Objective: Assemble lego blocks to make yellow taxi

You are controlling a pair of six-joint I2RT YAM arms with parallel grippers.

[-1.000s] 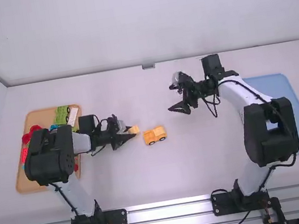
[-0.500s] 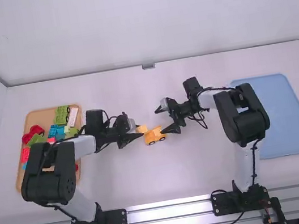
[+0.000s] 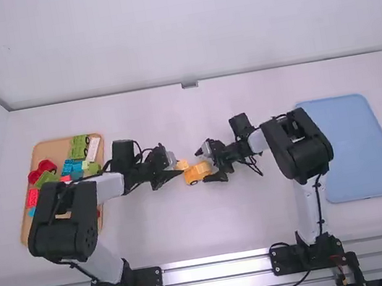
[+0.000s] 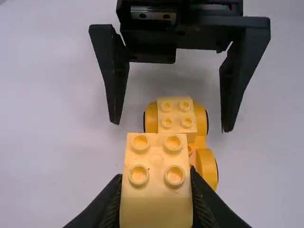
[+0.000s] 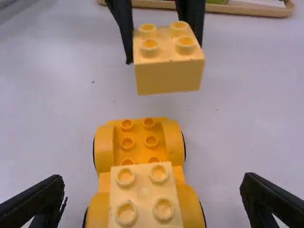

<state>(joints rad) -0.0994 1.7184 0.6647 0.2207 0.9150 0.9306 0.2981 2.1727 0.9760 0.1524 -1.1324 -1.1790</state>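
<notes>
Near mid-table my left gripper (image 3: 176,169) is shut on a yellow block (image 3: 181,164); in the left wrist view that gripper (image 4: 156,199) grips the four-stud block (image 4: 156,175), and the right wrist view has the block (image 5: 168,71) held above the table. Just right of it stands the yellow car base (image 3: 195,174), one block (image 5: 144,194) on one end and bare studs (image 5: 138,141) on the other. My right gripper (image 3: 208,166) is around the car's right end, and in the right wrist view the gripper (image 5: 152,197) stands open, a finger on either side, apart from it.
On the left of the table is a wooden tray (image 3: 45,147) with several coloured blocks, partly behind the left arm. A blue tray (image 3: 361,151) lies at the right.
The right arm has come in leftward and toward the camera, bringing its open gripper around the car. My left gripper moved slightly right with its block, then stayed nearly still.
</notes>
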